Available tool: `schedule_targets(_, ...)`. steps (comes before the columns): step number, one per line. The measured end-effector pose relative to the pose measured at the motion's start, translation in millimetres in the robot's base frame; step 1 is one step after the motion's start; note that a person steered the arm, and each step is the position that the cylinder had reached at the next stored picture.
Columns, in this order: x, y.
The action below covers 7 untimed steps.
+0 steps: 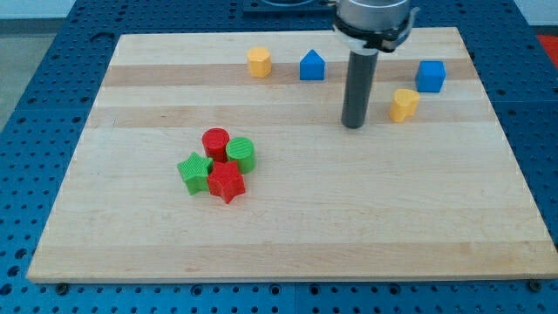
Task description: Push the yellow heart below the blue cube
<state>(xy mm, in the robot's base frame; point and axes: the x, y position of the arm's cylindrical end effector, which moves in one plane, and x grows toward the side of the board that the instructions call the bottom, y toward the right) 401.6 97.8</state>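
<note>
On the wooden bench [288, 227], the rod is standing upright, its tip [353, 126] resting just left of the yellow heart [404, 104]; there is no gripper to judge. The blue cube [430, 76] is sitting just up-right of the heart. A push rightward may be sending the heart past the cube, or clipping it. Off-centre contact could be spinning the heart aside.

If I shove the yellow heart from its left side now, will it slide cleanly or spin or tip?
The yellow heart sits low and squat on the smooth wooden board, so it will probably slide rather than tip. Its lobed outline may let it spin off my tip, which stands just to its left. The blue cube sits close above-right, so a skewed push could bump it.
</note>
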Motion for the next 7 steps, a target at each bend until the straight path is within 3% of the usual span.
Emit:
schedule_targets(4, -19, 92)
schedule_targets(7, 13, 123)
